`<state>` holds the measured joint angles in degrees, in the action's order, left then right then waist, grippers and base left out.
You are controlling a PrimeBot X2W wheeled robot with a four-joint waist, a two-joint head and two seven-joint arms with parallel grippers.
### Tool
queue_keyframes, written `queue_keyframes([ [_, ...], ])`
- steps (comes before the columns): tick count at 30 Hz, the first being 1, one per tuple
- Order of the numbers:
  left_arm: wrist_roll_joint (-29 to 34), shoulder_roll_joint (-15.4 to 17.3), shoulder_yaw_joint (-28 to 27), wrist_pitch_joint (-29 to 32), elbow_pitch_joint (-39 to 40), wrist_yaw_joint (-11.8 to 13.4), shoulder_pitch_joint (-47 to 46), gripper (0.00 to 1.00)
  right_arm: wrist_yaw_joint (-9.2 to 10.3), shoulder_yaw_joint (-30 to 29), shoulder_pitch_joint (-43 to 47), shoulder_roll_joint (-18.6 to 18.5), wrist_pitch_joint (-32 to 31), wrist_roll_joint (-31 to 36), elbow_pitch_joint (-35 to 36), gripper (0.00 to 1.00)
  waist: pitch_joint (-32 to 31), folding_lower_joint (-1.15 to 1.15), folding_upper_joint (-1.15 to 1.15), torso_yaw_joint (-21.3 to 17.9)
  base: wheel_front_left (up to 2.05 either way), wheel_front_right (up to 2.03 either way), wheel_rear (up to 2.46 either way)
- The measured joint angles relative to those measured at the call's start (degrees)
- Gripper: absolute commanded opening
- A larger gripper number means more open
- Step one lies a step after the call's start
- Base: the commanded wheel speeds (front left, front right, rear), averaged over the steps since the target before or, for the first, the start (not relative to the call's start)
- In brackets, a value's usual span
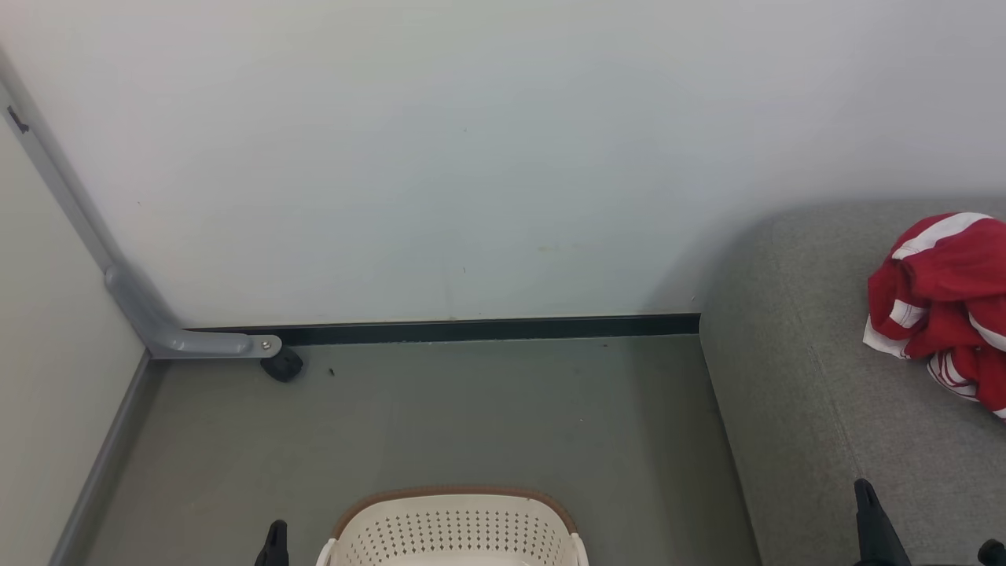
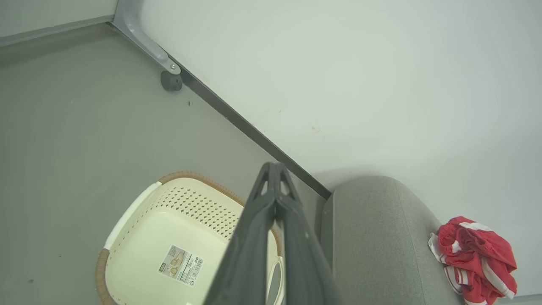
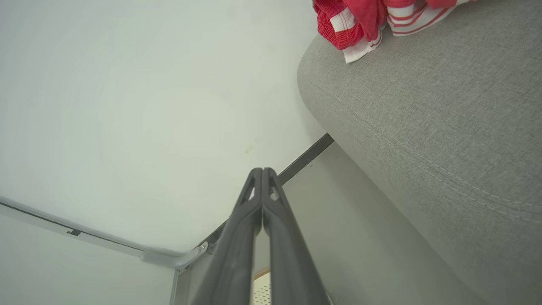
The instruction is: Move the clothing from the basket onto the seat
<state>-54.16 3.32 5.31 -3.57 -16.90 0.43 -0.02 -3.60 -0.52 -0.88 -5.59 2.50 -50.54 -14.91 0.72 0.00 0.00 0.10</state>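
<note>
Since both grippers are closed on nothing, quick layout. Left gripper (image 2: 275,166): fingertips pressed together, empty, poised by the left side of the basket (image 2: 199,205). Right gripper (image 3: 262,171): tips together too, empty, beside the left flank of the seat (image 3: 423,127). Head view shows it over the seat's near part.

Edges/room: basket stands on the floor (image 1: 471,417), cropped by the bottom border of head view. A strip of bare floor separates the basket from the seat's left edge. Wider open floor runs from the basket to the wall (image 1: 471,157). Seat's left end has a rounded corner against the wall, and the black baseboard (image 1: 487,328) ends right at it. Seat top is open from that corner across to the clothing (image 1: 943,299).

Counts: 1 basket, 1 seat, 1 heap of clothing, red with white stripes. Can't tell how many pieces are in the heap. It lies on the seat top, close to the wall, set back from the left edge, cut off by head view's right border. Basket bottom shows bare cream plastic with 1 paper label (image 2: 181,263); part of it is hidden behind the left gripper.

Other: 1 grey metal bracket (image 1: 189,342) runs down the far-left corner, with 1 black caster (image 1: 281,365) at its foot by the baseboard. A pale side panel (image 1: 47,354) bounds the floor on the left. All are well apart from basket and grippers.
</note>
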Motion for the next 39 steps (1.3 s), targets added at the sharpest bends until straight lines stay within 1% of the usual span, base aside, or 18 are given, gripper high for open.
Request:
queue_keyframes([
  [21, -15.1, -0.3, -4.3, 4.1, -0.2, -3.0, -1.6, 0.00, -1.03, -3.0, -1.4, 1.3, -3.6, -16.7, -0.7, 0.00, -0.3, 0.00, 0.00, 0.0, 0.00, 0.00, 0.00],
  [23, -16.9, -0.3, -4.8, 4.6, -0.2, -3.5, -2.2, 0.00, -1.40, -3.3, -1.9, 1.4, -4.2, -18.6, -0.8, 0.00, -0.3, 0.00, 0.00, 0.0, 0.00, 0.00, 0.00],
  [29, -21.2, -0.4, -5.8, 5.7, -0.2, -4.1, -2.2, 0.00, -1.72, -4.2, -2.2, 1.8, -5.0, -23.3, -1.1, 0.00, -0.4, 0.00, 0.00, -0.1, 0.00, 0.00, 0.00],
  [30, -21.8, -0.4, -6.1, 6.1, -0.2, -4.5, -2.3, 0.00, -1.80, -4.4, -2.2, 1.8, -5.3, -24.0, -1.2, 0.00, -0.4, 0.00, 0.00, -0.1, 0.00, 0.00, 0.00],
  [33, -24.2, -0.6, -6.7, 6.6, -0.2, -4.6, -2.4, 0.00, -1.98, -4.8, -2.2, 2.0, -5.7, -26.6, -1.4, 0.00, -0.4, 0.00, 0.00, -0.1, 0.00, 0.00, 0.00],
  [38, -27.1, -0.7, -7.4, 7.4, -0.3, -5.4, -3.1, 0.00, -2.23, -5.4, -2.4, 2.3, -6.6, -29.9, -1.6, 0.00, -0.5, 0.00, 0.00, -0.1, 0.00, 0.00, 0.00],
  [39, -28.5, -0.7, -7.9, 7.7, -0.3, -6.0, -3.3, 0.00, -2.45, -5.7, -2.6, 2.4, -7.0, -31.2, -1.8, 0.00, -0.5, 0.00, 0.00, -0.1, 0.00, 0.00, 0.00],
])
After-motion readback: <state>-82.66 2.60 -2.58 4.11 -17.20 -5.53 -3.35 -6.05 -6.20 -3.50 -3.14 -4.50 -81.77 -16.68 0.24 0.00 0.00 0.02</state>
